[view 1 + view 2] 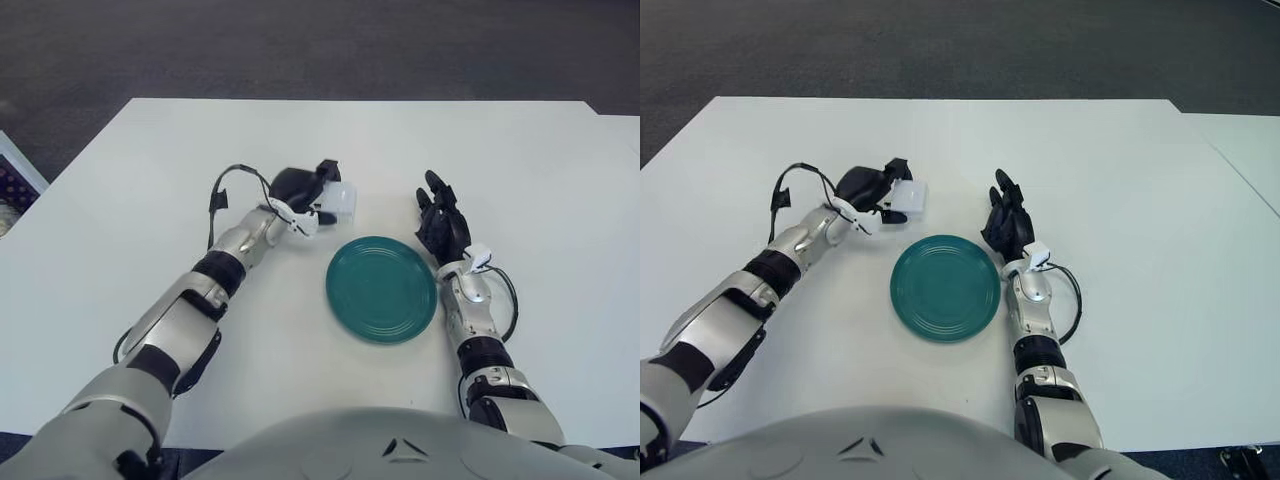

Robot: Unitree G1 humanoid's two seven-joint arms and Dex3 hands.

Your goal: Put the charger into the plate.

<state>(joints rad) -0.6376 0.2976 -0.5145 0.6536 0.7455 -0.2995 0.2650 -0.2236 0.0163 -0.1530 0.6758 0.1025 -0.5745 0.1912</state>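
Observation:
A white charger [341, 201] is held in my left hand [305, 189], whose black fingers are curled round it, just above the table. It sits up and to the left of the green plate [381, 288], a short gap from the plate's far-left rim. In the right eye view the charger [909, 196] shows above the plate [945, 287]. My right hand [441, 222] shows beside the plate's right rim, fingers stretched out and holding nothing.
The white table [540, 190] spreads all round the plate. Dark carpet lies beyond its far edge. A second white surface shows at the far right. My own body fills the bottom of the view.

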